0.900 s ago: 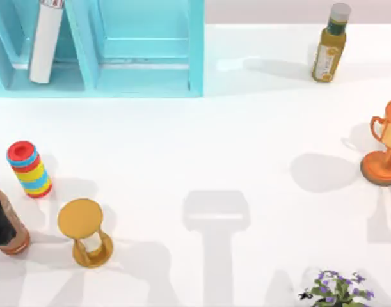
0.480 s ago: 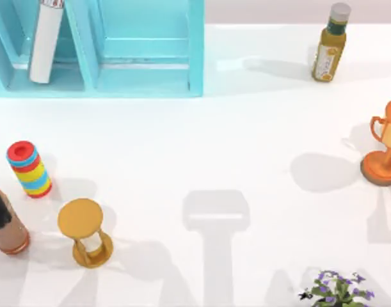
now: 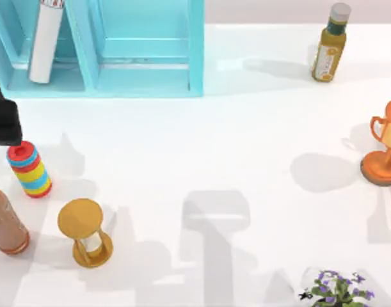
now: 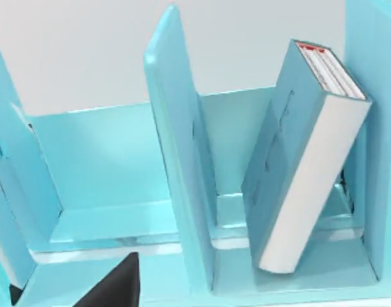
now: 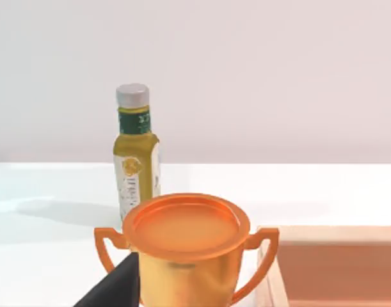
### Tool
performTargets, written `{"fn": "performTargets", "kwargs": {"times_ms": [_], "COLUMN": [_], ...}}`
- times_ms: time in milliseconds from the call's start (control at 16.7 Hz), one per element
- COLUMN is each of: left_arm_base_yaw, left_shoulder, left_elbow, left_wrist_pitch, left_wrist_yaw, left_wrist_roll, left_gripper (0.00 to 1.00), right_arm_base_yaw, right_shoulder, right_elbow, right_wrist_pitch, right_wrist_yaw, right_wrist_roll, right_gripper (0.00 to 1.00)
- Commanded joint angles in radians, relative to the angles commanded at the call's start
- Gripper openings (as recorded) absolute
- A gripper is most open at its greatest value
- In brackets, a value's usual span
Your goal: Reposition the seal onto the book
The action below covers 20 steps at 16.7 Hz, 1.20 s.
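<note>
The book point(image 4: 304, 166) is a thick teal hardcover with white page edges and red trim. It leans tilted inside a compartment of the turquoise shelf unit point(image 4: 176, 160). From above, the book point(image 3: 45, 39) appears as a white strip with a red end in the shelf's left bay. The seal is out of view. My left gripper point(image 3: 3, 118) is a dark shape at the table's far left, just in front of the shelf and above the striped cylinder. One dark finger point(image 4: 115, 288) of it points at the shelf. A finger point(image 5: 115, 288) of my right gripper hovers near the orange trophy.
A red, blue and yellow striped cylinder point(image 3: 29, 169), a reddish-brown cylinder point(image 3: 6, 224) and a golden hourglass point(image 3: 86, 231) stand at the left. An orange trophy point(image 3: 384, 150) and a yellow bottle point(image 3: 328, 45) stand at the right. A purple-flowered plant point(image 3: 336, 289) sits at the front.
My left arm has moved from beside the reddish-brown cylinder at the front left up toward the shelf. The cylinder now stands uncovered. Nothing else has shifted.
</note>
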<state>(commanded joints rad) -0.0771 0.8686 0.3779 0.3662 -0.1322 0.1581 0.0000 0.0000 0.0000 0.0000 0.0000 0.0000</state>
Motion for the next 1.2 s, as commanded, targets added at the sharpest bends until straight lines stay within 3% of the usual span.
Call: {"fn": "performTargets", "kwargs": {"times_ms": [360, 600, 840, 1200], "left_arm_base_yaw": [-0.054, -0.081, -0.095, -0.091], "left_shoulder": [0.590, 0.872, 1.015, 1.027], "left_elbow": [0.239, 0.359, 0.424, 0.425], "left_wrist_pitch": [0.231, 0.347, 0.410, 0.415], "left_wrist_yaw": [-0.078, -0.117, -0.138, -0.139], "left_wrist_roll": [0.100, 0.150, 0.178, 0.179], "left_gripper": [1.00, 1.00, 1.00, 1.00], "right_arm_base_yaw": [0.000, 0.000, 0.000, 0.000], "right_shoulder": [0.000, 0.000, 0.000, 0.000], "right_elbow": [0.000, 0.000, 0.000, 0.000], "right_wrist_pitch": [0.000, 0.000, 0.000, 0.000], "right_wrist_yaw": [0.000, 0.000, 0.000, 0.000], "right_wrist_roll": [0.000, 0.000, 0.000, 0.000], "right_gripper": [1.00, 1.00, 1.00, 1.00]}}
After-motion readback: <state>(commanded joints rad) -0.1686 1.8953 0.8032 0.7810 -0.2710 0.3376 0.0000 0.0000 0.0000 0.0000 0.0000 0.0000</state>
